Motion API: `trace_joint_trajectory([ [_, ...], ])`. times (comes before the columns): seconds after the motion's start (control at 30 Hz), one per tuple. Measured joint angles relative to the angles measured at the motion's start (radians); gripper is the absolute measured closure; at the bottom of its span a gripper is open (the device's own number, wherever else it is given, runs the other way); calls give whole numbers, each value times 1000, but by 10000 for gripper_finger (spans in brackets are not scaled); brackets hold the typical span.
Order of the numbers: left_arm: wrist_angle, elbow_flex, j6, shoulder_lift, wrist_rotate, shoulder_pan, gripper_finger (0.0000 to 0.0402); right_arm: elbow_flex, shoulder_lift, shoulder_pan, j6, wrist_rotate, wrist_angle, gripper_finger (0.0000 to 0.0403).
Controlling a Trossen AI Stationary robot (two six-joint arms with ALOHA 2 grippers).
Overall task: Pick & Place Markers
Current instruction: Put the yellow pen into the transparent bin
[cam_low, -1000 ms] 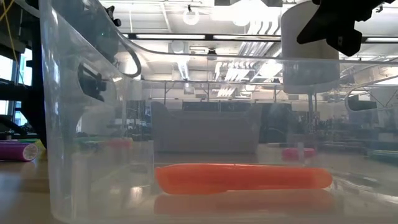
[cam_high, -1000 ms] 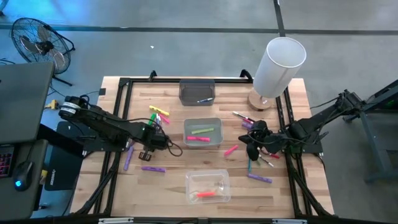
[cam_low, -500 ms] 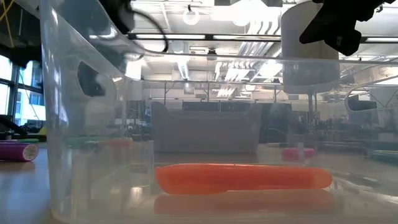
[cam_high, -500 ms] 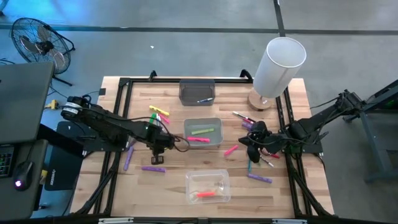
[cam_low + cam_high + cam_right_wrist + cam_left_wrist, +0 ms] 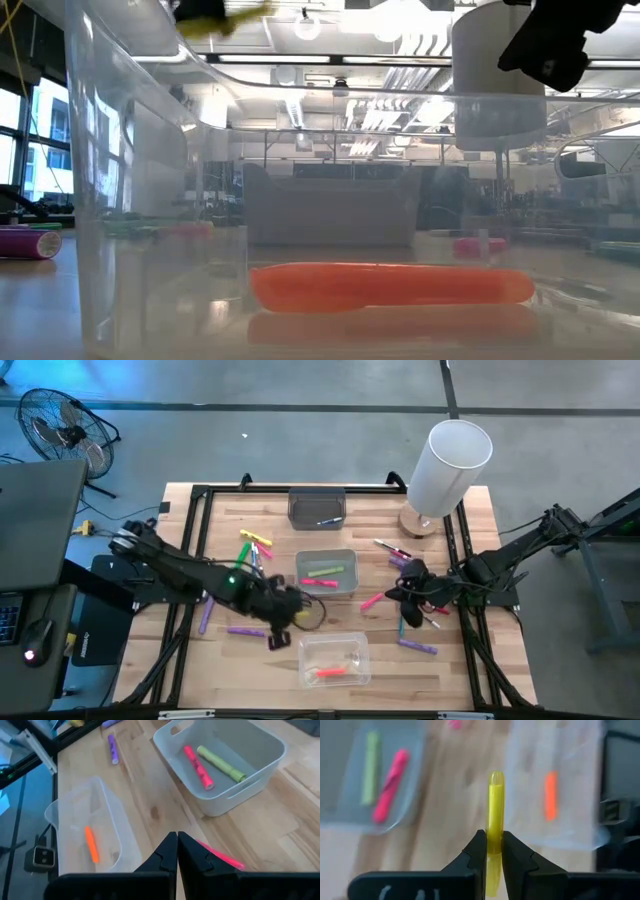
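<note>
Yellow marker (image 5: 494,815) sits clamped in your left gripper (image 5: 490,851), held above bare wood between the grey bin (image 5: 326,572) and the clear bin (image 5: 334,660), which holds an orange marker (image 5: 331,673). Your right gripper (image 5: 177,851) has fingers pressed together on nothing, just beside a pink marker (image 5: 220,856) on the table (image 5: 180,660).

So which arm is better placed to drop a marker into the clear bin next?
Left. The left gripper already holds a yellow marker and sits beside the clear bin. The right gripper is shut and empty, farther off over the table.
</note>
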Motion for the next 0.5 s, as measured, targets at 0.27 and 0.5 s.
trace_joint_trajectory([
  [0.27, -8, 266, 70, 278, 17, -15, 373, 0, 0, 0, 24, -2, 0, 402],
  [0.5, 5, 374, 106, 435, 97, -16, 367, 0, 0, 0, 77, -14, -8, 402],
])
